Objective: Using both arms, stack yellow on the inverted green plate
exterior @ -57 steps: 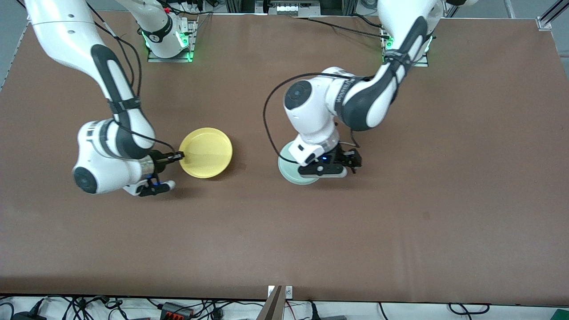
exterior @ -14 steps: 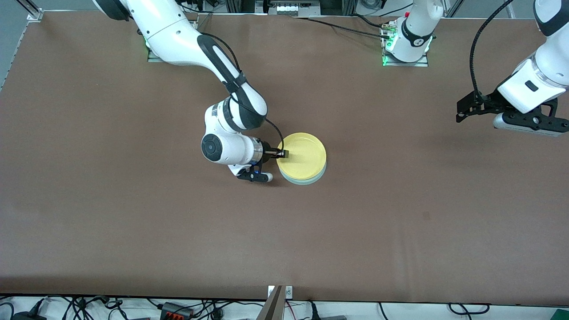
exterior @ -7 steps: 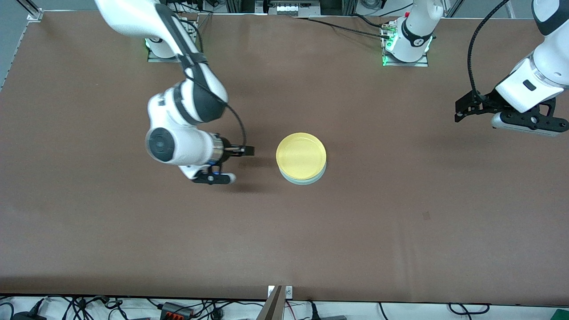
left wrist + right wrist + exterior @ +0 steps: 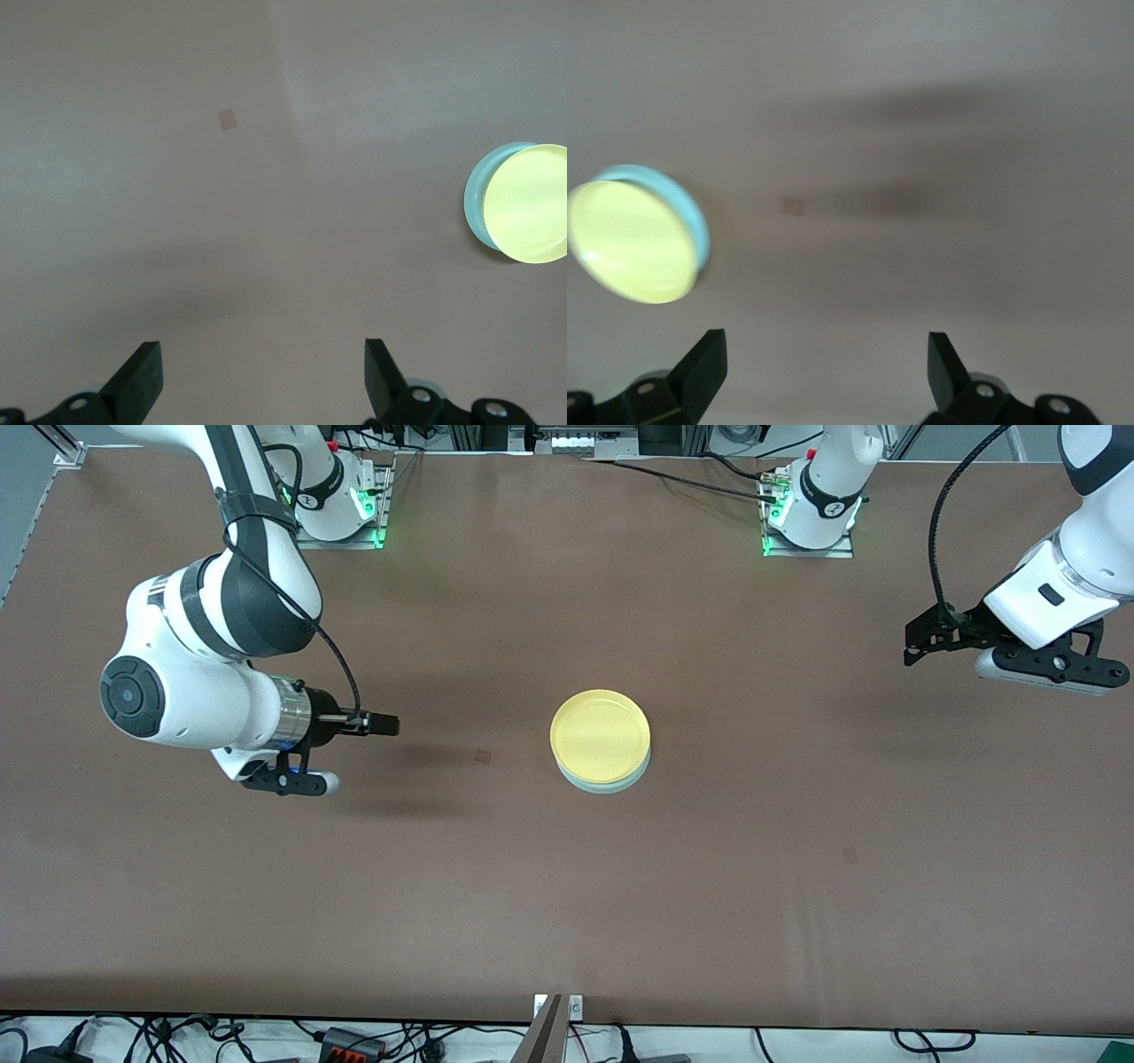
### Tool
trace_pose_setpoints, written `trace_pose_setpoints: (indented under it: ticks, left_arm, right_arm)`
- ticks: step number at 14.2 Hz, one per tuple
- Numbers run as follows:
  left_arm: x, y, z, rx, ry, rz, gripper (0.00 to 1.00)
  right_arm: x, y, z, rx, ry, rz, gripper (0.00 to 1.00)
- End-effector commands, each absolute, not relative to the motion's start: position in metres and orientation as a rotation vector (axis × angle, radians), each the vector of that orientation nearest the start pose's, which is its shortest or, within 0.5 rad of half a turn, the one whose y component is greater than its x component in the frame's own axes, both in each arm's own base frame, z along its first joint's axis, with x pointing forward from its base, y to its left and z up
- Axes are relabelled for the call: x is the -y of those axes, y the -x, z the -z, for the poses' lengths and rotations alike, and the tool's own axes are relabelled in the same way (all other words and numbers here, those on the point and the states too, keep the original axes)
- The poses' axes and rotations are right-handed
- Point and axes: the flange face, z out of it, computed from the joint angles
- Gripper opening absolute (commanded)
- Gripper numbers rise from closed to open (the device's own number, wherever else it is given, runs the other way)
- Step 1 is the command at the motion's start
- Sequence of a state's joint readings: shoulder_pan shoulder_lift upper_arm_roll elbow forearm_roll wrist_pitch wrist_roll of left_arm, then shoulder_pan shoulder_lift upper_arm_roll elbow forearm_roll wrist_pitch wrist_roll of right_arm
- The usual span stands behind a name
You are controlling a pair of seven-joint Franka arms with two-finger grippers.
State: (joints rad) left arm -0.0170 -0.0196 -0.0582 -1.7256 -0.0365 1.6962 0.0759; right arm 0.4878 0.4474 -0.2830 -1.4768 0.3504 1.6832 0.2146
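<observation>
The yellow plate (image 4: 601, 733) sits rim up on the inverted green plate (image 4: 604, 785), of which only a pale mint edge shows beneath it, mid-table. My right gripper (image 4: 388, 726) is open and empty over bare table, well apart from the stack toward the right arm's end. Its wrist view shows the yellow plate (image 4: 629, 243) on the green plate (image 4: 689, 205), with the right gripper (image 4: 826, 363) wide apart. My left gripper (image 4: 917, 645) waits open and empty over the left arm's end. The left gripper (image 4: 261, 372) looks at the yellow plate (image 4: 532, 204) and green plate (image 4: 474, 199).
A small dark mark (image 4: 482, 756) lies on the brown table between the right gripper and the stack. The arm bases (image 4: 335, 509) (image 4: 811, 514) stand along the table's edge farthest from the front camera. Cables (image 4: 354, 1038) lie below the nearest edge.
My right gripper has opened, let go of the yellow plate on the green one, and drawn back toward the right arm's end. The left arm has risen and drawn back toward its own end.
</observation>
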Motion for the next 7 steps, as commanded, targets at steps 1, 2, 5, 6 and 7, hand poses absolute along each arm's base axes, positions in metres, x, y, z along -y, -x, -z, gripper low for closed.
trace_pose_setpoints:
  ticks: [1, 2, 5, 6, 7]
  left_arm:
    - [0.048, -0.554, -0.583, -0.224, 3.157, -0.013, 1.0]
    - [0.048, -0.554, -0.583, -0.224, 3.157, -0.02, 1.0]
    - [0.048, -0.553, -0.584, -0.227, 3.157, -0.025, 1.0]
    - [0.05, -0.553, -0.585, -0.232, 3.156, -0.022, 1.0]
    - [0.059, -0.553, -0.584, -0.255, 3.156, -0.025, 1.0]
  right_arm:
    - [-0.187, -0.63, -0.417, -0.04, 3.012, -0.371, 1.0]
    - [-0.183, -0.631, -0.427, -0.051, 3.011, -0.344, 1.0]
    - [-0.151, -0.634, -0.456, -0.076, 3.084, -0.246, 1.0]
    - [-0.143, -0.634, -0.467, -0.068, 3.099, -0.209, 1.0]
    - [-0.129, -0.634, -0.481, -0.063, 3.121, -0.168, 1.0]
